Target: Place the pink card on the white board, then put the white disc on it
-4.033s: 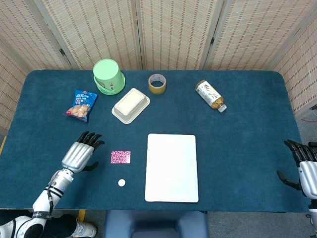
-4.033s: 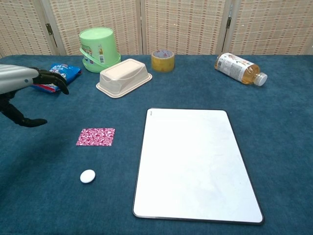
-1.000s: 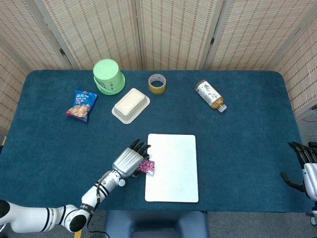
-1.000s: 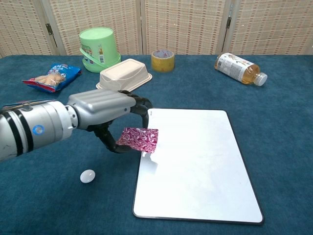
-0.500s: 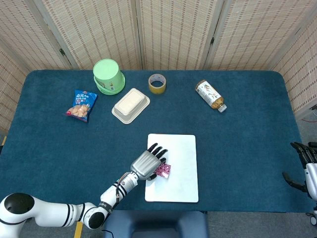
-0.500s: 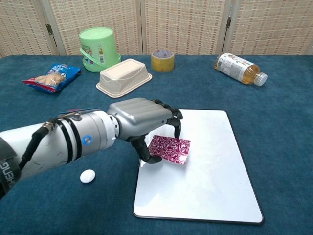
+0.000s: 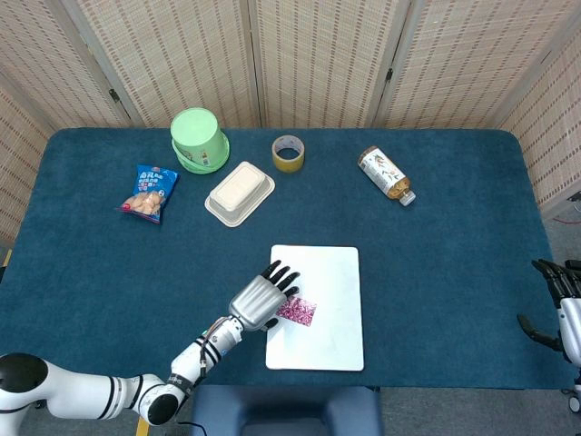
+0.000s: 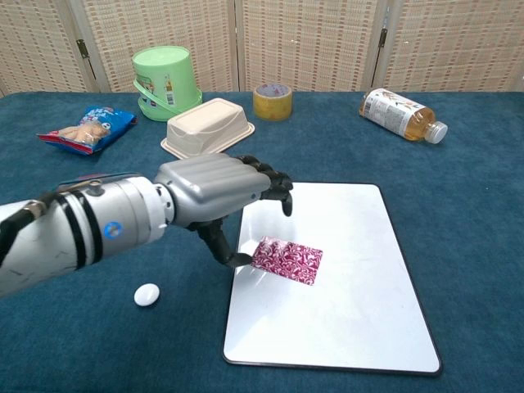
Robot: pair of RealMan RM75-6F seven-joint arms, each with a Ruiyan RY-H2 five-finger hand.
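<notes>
The pink patterned card [image 7: 296, 312] [image 8: 286, 260] lies flat on the white board [image 7: 329, 272] [image 8: 352, 278], near its left edge. My left hand [image 7: 259, 300] [image 8: 214, 195] hovers over that edge with fingers spread above the card; its thumb tip sits just left of the card. Left of the board, the small white disc [image 8: 146, 295] rests on the blue cloth; in the head view my forearm hides it. My right hand [image 7: 563, 304] stays at the table's far right edge, fingers apart and holding nothing.
Along the back of the table stand a green bucket [image 7: 200, 139], a tape roll [image 7: 288, 153], a lying bottle [image 7: 386, 174], a cream food box [image 7: 240, 193] and a snack bag [image 7: 150, 192].
The left hand carried the card from the cloth onto the board, let it go flat and drew back slightly left. The right hand has moved slightly right.
</notes>
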